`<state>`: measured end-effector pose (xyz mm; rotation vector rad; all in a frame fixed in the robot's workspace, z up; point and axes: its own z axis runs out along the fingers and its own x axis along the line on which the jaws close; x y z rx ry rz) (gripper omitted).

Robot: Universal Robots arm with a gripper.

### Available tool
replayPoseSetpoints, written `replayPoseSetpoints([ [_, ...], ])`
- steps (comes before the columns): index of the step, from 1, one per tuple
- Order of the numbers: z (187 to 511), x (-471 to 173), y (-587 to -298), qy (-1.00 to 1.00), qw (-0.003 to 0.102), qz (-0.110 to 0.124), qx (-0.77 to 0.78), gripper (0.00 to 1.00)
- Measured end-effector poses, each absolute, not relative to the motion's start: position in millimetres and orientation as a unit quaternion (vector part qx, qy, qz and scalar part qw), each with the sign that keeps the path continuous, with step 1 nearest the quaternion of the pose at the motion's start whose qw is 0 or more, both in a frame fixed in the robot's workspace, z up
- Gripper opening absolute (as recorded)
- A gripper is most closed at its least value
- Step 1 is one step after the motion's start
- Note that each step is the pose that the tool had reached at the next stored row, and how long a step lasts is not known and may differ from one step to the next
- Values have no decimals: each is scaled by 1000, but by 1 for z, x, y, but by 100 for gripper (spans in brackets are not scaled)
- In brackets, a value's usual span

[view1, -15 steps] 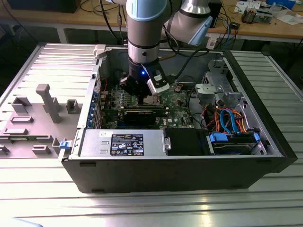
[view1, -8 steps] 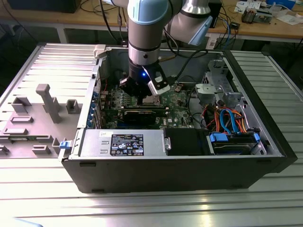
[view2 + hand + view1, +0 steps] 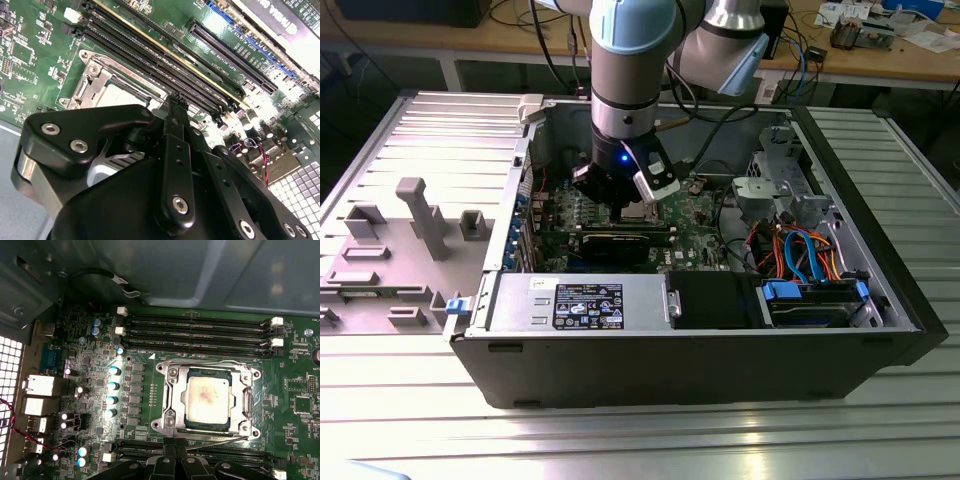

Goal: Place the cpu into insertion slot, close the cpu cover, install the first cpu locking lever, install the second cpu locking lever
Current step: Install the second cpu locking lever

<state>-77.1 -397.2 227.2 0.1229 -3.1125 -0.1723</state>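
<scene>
A workshop with cluttered wooden desks lies behind a ribbed metal bench (image 3: pixel 410 410), on which an open computer case (image 3: pixel 700 350) rests on its side so the green motherboard (image 3: pixel 295 405) faces up to the arm. The gripper (image 3: pixel 172 462) hangs low inside the case, its fingers (image 3: pixel 175 145) drawn together to a narrow tip with nothing between them — a posture suited to pushing rather than grasping; that tip sits just at the edge of the insertion slot (image 3: pixel 167 422), beside a thin wire locking lever (image 3: pixel 220 441) running along that side. The cpu (image 3: pixel 207 397) already lies flat in the slot, its dull top showing through the window of the cpu cover (image 3: pixel 246 401), which is down around it; memory slots (image 3: pixel 197 330) run on the far side.
</scene>
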Motion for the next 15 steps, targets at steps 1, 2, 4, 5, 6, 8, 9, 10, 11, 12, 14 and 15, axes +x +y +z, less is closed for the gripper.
replayPoseSetpoints([
  [1,227,-77,-397,-998,11,-55,40,11],
  [2,227,-77,-397,-998,11,-55,40,11],
  [4,227,-77,-397,-998,11,-55,41,11],
  [5,227,-77,-397,-998,11,-55,42,11],
  [6,227,-77,-397,-998,11,-55,43,11],
  [8,227,-77,-397,-997,11,-55,44,11],
  [9,227,-77,-397,-997,11,-55,45,11],
  [10,227,-77,-397,-997,11,-55,45,11],
  [11,227,-77,-397,-997,11,-55,46,11],
  [12,227,-77,-397,-997,11,-55,46,11],
  [14,227,-77,-397,-997,11,-55,47,11],
  [15,227,-77,-397,-997,11,-55,47,11],
])
